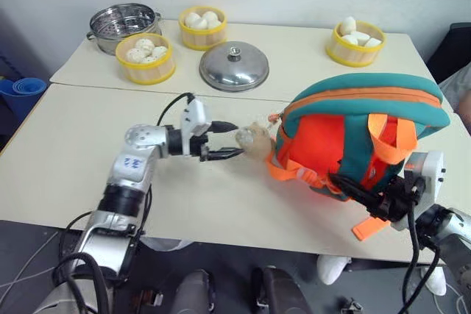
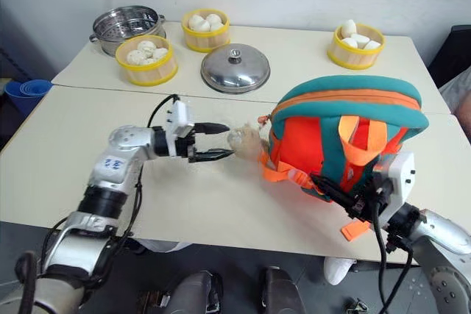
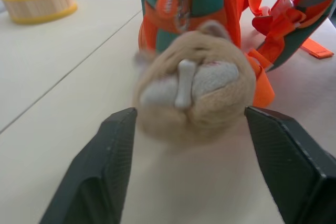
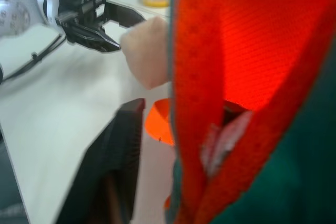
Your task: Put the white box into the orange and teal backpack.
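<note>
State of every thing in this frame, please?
orange and teal backpack: standing upright on the table.
plush charm: just beyond the left gripper's fingertips, not squeezed.
left gripper: open.
steel lid: off the pot, flat on the table.
steel pot: uncovered.
bamboo baskets: holding buns.

Two pale desks stand edge to edge. The near desk carries the orange and teal backpack at its right. On the far desk sit a steel steamer pot, a steel lid and three bamboo baskets of buns.
</note>
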Robot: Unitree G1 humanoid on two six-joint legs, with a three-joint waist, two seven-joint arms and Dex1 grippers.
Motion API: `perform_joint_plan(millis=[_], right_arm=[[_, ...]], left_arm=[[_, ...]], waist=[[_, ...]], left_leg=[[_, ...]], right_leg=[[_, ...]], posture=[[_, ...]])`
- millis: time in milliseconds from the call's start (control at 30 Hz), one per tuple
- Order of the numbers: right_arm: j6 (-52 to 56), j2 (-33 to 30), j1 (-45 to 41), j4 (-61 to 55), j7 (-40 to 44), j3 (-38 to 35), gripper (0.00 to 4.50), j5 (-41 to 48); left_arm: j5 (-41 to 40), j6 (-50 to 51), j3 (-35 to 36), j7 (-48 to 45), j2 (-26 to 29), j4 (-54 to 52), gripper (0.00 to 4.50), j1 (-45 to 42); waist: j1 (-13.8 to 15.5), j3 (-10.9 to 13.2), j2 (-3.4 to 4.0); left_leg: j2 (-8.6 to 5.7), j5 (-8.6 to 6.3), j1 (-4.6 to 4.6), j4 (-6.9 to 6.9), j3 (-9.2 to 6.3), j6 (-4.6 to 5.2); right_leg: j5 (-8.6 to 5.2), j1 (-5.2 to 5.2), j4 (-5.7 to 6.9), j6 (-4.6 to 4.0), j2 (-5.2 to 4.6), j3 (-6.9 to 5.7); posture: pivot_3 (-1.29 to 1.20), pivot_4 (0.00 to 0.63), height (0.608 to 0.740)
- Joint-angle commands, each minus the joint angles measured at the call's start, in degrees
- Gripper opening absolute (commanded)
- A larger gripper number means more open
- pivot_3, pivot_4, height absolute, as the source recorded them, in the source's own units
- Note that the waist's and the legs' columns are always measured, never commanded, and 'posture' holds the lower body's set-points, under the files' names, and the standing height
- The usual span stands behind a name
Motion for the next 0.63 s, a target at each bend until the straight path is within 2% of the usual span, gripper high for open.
perform_joint_plan(millis=[33, 133, 267, 433, 633], right_arm=[[-9.74, -3.2, 5.43, 1.73, 9.81, -6.48, 3.59, -6.62], [-14.6, -4.75, 11.56, 8.57, 16.85, -14.02, 4.47, -9.32], [-23.04, -8.14, 15.07, 20.81, 25.52, -20.41, 4.47, -13.97], [-33.76, -12.58, 9.58, 34.79, 30.13, -17.16, 4.47, -20.03], [-38.09, -13.53, 1.13, 42.61, 29.92, -11.04, 4.47, -22.97]], left_arm=[[-3.3, 0.7, 5.48, -3.21, 6.47, -5.64, 4.5, 7.57], [-3.53, -3.12, 8.82, -3.63, 9.53, -7.45, 4.5, 15.19], [-2.11, -10.14, 12.76, -3.04, 12.29, -10.44, 4.5, 24.19], [-2.23, -14.38, 15.82, -1.63, 14.03, -16.48, 4.5, 32.94], [-3.43, -9.01, 17.11, 1.21, 15.83, -20.54, 4.5, 36.02]], waist=[[0.01, -0.01, 0.01], [0.41, -0.01, 0.01], [0.78, -0.01, 0.0], [-0.09, -0.02, 0.0], [-0.01, -0.02, 0.05]], left_leg=[[0.0, -0.01, 0.03, -0.05, 0.01, -0.01], [-0.01, -0.15, 0.05, -0.06, -0.01, 0.25], [-0.05, -0.27, 0.06, -0.05, -0.02, 0.42], [-0.03, -0.24, 0.34, -0.42, 0.05, 0.34], [0.02, -0.16, 0.73, -0.75, 0.1, 0.11]], right_leg=[[-0.01, 0.01, -0.01, -0.01, -0.01, 0.02], [-0.01, 0.09, -0.1, -0.02, -0.03, -0.02], [-0.01, 0.17, -0.24, -0.02, -0.18, -0.04], [-0.04, 0.23, -0.36, -0.16, -0.21, 0.02], [-0.2, 0.32, -0.13, -0.43, -0.13, 0.01]], posture=[[0.0, 0.15, 0.74], [0.0, 0.15, 0.74], [0.0, 0.15, 0.74], [0.0, 0.15, 0.74], [0.0, 0.15, 0.74]])
